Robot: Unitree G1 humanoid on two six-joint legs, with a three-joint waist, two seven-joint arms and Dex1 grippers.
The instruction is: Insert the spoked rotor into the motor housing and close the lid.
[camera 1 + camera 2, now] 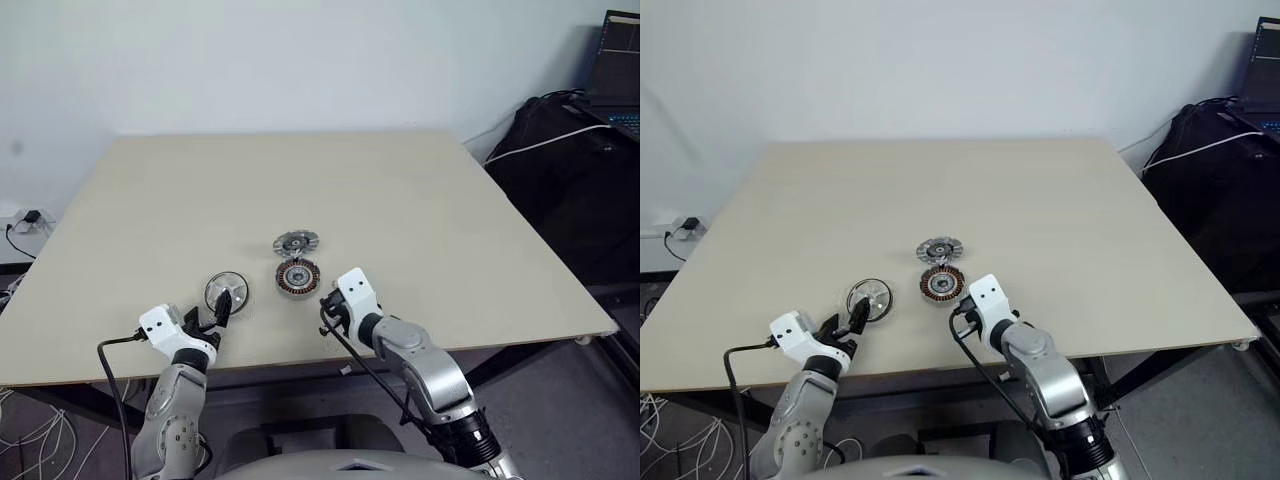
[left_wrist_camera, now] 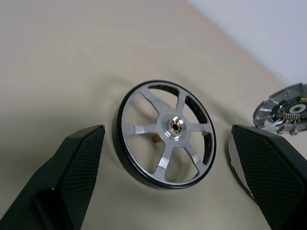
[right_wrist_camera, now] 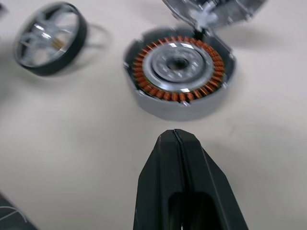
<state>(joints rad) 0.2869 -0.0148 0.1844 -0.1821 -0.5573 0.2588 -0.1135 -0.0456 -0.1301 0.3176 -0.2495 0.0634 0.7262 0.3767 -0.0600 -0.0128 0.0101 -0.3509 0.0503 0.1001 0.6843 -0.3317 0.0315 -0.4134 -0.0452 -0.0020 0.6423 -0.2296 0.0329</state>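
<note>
Lying tilted on the table [image 1: 420, 190], the spoked rotor [image 1: 226, 291] sat at nine o'clock from the motor housing [image 1: 297, 277], with the lid [image 1: 296, 243] touching the housing at twelve. The left gripper [image 1: 222, 311] spread wide just short of the rotor; the right gripper [image 3: 178, 143] was pinched closed, empty, near the housing.

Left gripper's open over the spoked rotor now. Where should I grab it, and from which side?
Take the spoked rotor across its dark outer rim, coming down from above along the line the left gripper already points. It lies tilted on the table, so only the rim offers opposing faces; the open fingers look set to straddle it.
</note>
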